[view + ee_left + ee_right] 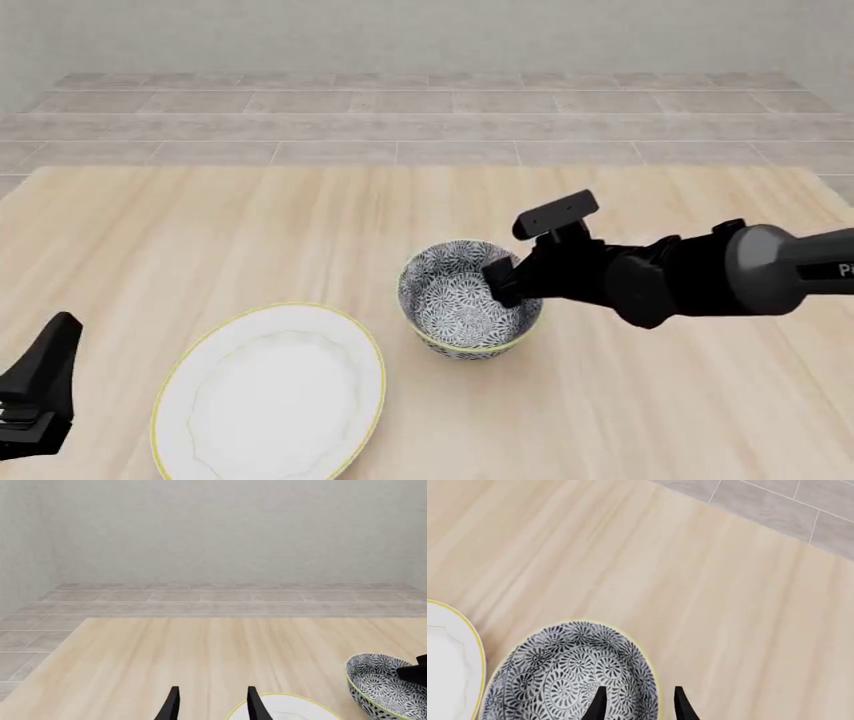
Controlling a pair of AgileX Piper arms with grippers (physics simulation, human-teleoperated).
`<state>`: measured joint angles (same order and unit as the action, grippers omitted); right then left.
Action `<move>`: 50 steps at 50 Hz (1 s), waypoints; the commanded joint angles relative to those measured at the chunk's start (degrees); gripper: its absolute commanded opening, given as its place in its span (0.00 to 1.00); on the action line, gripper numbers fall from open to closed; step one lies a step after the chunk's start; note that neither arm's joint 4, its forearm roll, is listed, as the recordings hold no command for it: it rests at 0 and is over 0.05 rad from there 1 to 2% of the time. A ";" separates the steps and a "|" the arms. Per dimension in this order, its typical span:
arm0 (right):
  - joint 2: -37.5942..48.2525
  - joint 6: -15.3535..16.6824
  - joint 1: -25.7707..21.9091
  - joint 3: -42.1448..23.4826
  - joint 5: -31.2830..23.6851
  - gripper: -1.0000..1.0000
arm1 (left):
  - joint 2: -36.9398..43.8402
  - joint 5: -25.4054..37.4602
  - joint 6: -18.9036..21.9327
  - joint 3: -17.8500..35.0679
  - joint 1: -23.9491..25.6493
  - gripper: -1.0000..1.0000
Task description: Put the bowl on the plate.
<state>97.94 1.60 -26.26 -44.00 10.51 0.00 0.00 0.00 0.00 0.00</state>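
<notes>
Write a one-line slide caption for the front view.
Right gripper straddles the rim of the patterned bowl beside the white plate; left gripper idles.

Bowls: one, the bowl [467, 298], patterned blue-grey and white.
Plates: one, the plate [271, 393], white with a yellow rim.
Tables: one, the table [200, 230], light wood.
Arms: two, one from each side.
Grippers: two, the left gripper [38, 385] and the right gripper [505, 280].

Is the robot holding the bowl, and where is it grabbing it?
The right pincer straddles the bowl at its rim nearest that arm, one finger inside, one outside. Whether it grips cannot be told. The left pincer holds nothing.
</notes>
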 commanded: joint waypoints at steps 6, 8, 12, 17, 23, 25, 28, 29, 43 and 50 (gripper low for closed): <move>0.88 -0.51 -0.07 0.25 0.78 1.00 | 0.00 0.00 0.00 0.00 0.00 1.00; 0.89 -0.64 0.02 0.26 0.77 1.00 | 0.00 0.00 0.00 0.00 0.00 1.00; 1.10 -0.77 0.18 0.51 1.12 1.00 | 0.00 0.00 0.00 0.00 0.00 1.00; 1.43 -0.89 0.16 0.62 1.41 1.00 | 0.00 0.00 0.00 0.00 0.00 1.00; 1.97 -0.95 0.38 0.66 1.70 1.00 | 0.00 0.00 0.00 0.00 0.00 1.00; 2.07 -0.93 0.59 0.71 1.81 1.00 | 0.00 0.00 0.00 0.00 0.00 1.00; 2.23 -1.19 0.62 0.69 1.85 1.00 | 0.00 0.00 0.00 0.00 0.00 1.00; 2.26 -1.21 0.65 0.73 1.89 1.00 | 0.00 0.00 0.00 0.00 0.00 1.00; 3.54 -1.94 0.51 0.69 2.55 1.00 | 0.00 0.00 0.00 0.00 0.00 1.00; 3.97 -2.10 0.51 0.78 3.00 1.00 | 0.00 0.00 0.00 0.00 0.00 1.00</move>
<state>101.31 -0.19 -25.77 -43.28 13.04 0.00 0.00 0.00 0.00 0.00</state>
